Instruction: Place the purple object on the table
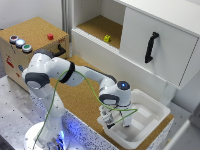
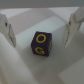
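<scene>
The arm (image 1: 75,75) bends forward and down from its base, wrist pointing downward. Its gripper (image 2: 41,31) hangs with both fingers (image 2: 74,27) spread wide apart, grasping nothing.

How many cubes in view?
2. A purple cube with yellow letters sits inside the white bin, between the open fingers in the wrist view. A yellow cube sits on the cork shelf. The arm may hide others.
</scene>
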Tool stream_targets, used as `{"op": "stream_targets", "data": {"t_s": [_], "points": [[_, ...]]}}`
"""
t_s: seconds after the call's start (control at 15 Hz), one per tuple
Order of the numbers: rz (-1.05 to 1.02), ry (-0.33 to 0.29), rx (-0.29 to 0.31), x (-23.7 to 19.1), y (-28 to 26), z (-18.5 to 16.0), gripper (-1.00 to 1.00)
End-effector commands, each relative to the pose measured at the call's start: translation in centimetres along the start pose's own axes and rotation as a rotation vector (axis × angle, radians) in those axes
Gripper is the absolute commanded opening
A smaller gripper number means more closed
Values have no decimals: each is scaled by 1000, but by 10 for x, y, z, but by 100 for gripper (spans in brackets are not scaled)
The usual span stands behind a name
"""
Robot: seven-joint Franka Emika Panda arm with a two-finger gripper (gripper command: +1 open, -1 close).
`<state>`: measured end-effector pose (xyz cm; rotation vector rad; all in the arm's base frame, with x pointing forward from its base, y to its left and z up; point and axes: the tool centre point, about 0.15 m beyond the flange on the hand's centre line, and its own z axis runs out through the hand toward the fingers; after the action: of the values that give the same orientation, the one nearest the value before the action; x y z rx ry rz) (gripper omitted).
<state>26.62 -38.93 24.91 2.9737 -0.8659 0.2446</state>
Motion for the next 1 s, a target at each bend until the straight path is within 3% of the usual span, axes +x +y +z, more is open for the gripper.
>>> {"op": "stream_targets", "data": {"t_s": [0.0, 0.53, 0.6, 0.93], "points": [[0, -30, 50, 25, 6, 19, 100], [46, -58, 83, 17, 10, 42, 100], [41, -58, 87, 17, 10, 44, -100], [13, -50, 78, 21, 7, 42, -100]]}}
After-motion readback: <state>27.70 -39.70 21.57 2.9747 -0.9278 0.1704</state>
